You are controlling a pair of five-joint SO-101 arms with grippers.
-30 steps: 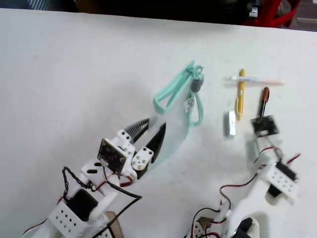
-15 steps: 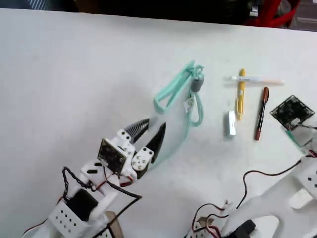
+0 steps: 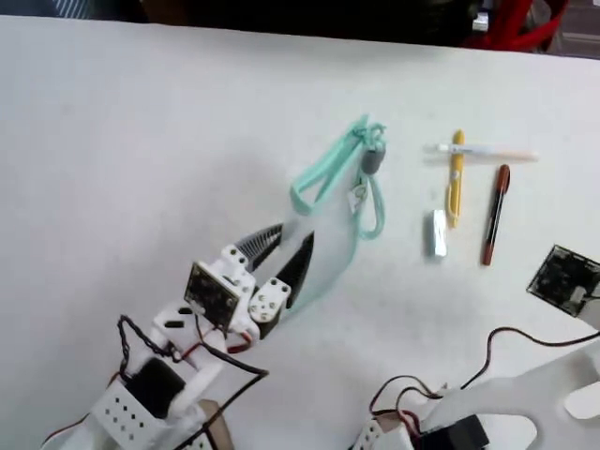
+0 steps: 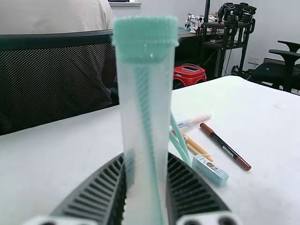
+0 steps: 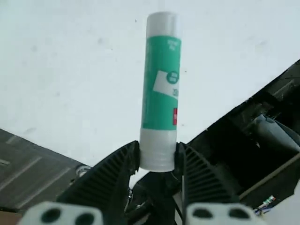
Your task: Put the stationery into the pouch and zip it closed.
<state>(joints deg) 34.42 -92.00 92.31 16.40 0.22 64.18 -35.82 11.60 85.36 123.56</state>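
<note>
Left wrist view puts the left gripper (image 4: 144,163) clenched on the near end of the pouch (image 4: 143,93), its ribbed fingers (image 4: 187,187) pressing the clear wall and teal zip from both sides. The grip sits at the end away from the opening, probably to pin the pouch to the table (image 3: 141,122) so it cannot slide when something is pushed in. In the high view the same left gripper (image 3: 289,242) holds that end. The pouch (image 3: 333,220) runs away from it, with the teal mouth gaping at the far end next to the grey zip pull (image 3: 373,159). In the right wrist view the right gripper (image 5: 157,152) grasps a green and white glue stick (image 5: 161,79) by one end. Most of the stick stands out beyond the fingers, which would leave a free end to lead into the mouth. The right arm (image 3: 562,281) is at the table's near right edge, well apart from the pouch. Between them lie the eraser (image 3: 437,232), yellow pen (image 3: 455,178), white pen (image 3: 487,152) and brown marker (image 3: 494,216), all just beside the mouth and not yet packed.
</note>
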